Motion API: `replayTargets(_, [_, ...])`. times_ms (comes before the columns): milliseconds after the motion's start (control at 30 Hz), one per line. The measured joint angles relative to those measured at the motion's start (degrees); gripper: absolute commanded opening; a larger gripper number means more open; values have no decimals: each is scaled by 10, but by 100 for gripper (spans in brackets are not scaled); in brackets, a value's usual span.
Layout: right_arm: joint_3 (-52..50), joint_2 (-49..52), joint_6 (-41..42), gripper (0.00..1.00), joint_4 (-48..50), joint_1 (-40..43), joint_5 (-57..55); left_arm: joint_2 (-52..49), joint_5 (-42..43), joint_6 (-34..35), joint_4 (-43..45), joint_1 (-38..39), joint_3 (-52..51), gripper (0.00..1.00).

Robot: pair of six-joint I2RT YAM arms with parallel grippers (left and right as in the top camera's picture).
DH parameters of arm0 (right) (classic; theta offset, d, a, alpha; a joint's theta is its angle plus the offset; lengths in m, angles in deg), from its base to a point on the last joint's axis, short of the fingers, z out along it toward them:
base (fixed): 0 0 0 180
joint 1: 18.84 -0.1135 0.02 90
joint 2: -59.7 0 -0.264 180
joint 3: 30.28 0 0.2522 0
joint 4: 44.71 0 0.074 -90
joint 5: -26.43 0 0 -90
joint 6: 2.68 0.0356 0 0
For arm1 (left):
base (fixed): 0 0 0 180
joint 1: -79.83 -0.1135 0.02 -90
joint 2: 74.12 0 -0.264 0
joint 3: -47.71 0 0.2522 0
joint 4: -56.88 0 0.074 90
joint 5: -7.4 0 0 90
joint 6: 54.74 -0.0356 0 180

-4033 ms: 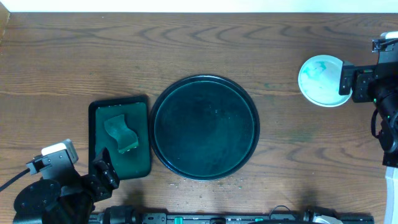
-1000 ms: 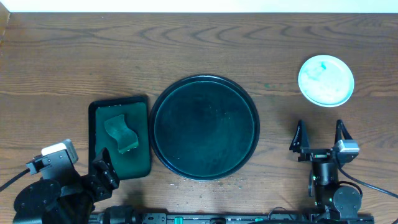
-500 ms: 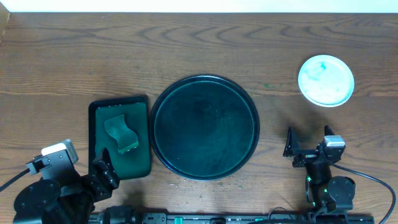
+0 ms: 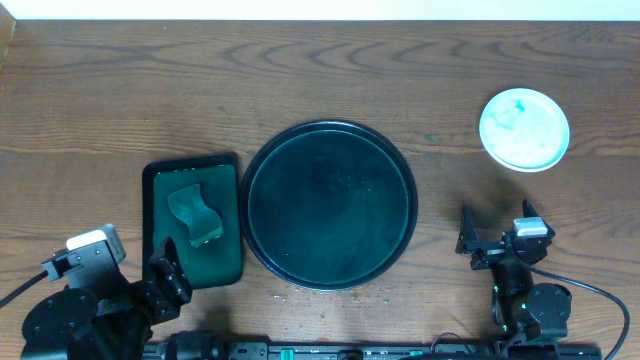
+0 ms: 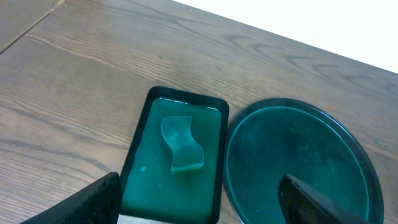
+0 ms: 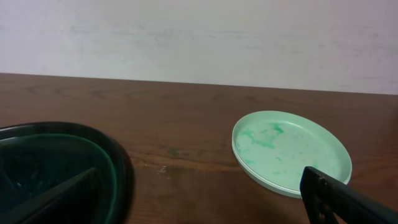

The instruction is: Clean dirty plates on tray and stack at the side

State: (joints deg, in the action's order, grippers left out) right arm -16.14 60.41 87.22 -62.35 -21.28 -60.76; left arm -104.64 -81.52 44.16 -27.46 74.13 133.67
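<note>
2 spread, empty: left claw (image 5: 199, 193), right claw (image 4: 497, 228); number of stacked plates (image 4: 524, 130) unclear.

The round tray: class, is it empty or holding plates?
Empty: the round tray shows only bare surface; smeared plates sit on the table.

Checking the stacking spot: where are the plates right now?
In the overhead view the plates sit on the bare table at the far right, off the round tray and just beyond the open right end effector.
</note>
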Motion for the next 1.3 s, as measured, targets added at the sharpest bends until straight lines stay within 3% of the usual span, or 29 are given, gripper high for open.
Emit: replayTargets(1300, [0, 0, -2, 99, 0, 0, 0, 0, -5, -4, 12, 0, -1, 81])
